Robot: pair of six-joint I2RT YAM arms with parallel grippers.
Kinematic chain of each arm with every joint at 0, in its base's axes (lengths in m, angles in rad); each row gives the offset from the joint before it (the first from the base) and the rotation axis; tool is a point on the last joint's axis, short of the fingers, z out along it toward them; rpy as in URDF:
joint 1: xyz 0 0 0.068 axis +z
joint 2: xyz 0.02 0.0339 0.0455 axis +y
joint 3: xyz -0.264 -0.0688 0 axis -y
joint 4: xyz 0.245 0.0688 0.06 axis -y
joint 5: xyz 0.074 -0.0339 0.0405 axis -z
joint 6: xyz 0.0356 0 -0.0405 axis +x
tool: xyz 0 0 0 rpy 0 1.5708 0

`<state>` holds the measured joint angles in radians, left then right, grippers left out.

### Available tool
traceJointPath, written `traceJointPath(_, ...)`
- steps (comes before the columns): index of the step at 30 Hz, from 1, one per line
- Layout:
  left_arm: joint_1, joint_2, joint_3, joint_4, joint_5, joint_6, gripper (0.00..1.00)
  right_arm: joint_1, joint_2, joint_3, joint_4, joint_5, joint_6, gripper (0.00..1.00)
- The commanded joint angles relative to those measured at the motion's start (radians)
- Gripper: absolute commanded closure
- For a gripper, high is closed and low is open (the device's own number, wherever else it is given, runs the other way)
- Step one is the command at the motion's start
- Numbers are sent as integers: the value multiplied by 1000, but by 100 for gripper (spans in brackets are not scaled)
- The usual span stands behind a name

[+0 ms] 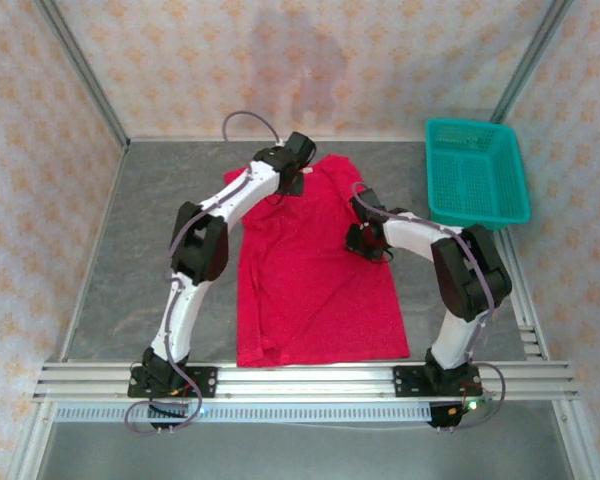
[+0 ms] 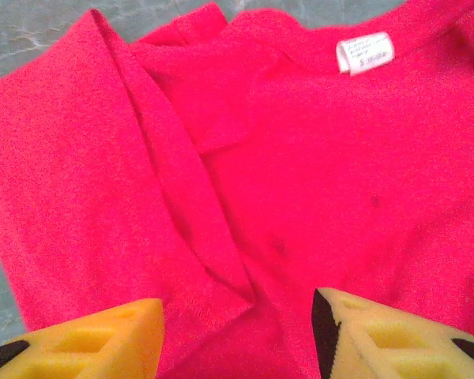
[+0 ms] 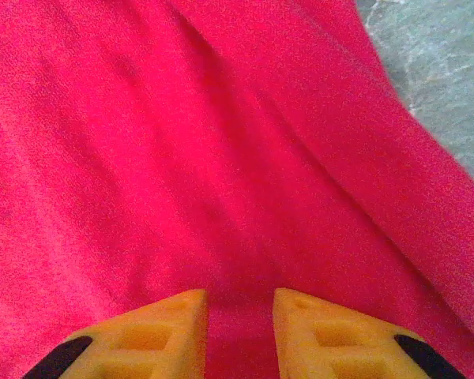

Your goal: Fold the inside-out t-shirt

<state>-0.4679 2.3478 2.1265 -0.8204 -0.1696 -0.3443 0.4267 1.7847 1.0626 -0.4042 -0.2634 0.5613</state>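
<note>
Shirt: the inside-out t-shirt (image 1: 315, 270) is lying flat mid-table (image 1: 130, 250), hem along the near edge, collar toward the far edge.
Left claw: the left gripper (image 2: 237, 316) is hovering with its jaws apart over the folded-in sleeve (image 2: 174, 197) beside the neck label (image 2: 365, 54), likely so the fold can lie.
Right claw: the right gripper (image 3: 238, 304) is sitting low at the shirt's right side with its jaws narrow. I cannot tell whether it is pinching cloth; it is probably steadying the shirt.

Matt, slightly fuzzy cloth t-shirt (image 1: 310, 270)

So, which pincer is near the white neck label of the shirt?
The left pincer: the white label lies ahead of it. The right pincer sits over plain cloth at the right side of the shirt.
</note>
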Motion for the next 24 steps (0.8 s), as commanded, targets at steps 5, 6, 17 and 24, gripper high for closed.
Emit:
traceJointPath(5,3,130,91,-148,-159,77,50,6,-3,36,-64,10,-4,71)
traceJointPath(6,4,127,82,-141,-161,80,50,6,3,39,-64,11,-4,71)
traceJointPath(17,8,131,45,-126,-180,73,82,6,18,54,-79,24,-7,71)
traceJointPath(24,11,67,72,-152,-233,71,87,5,60,78,-99,88,9,72)
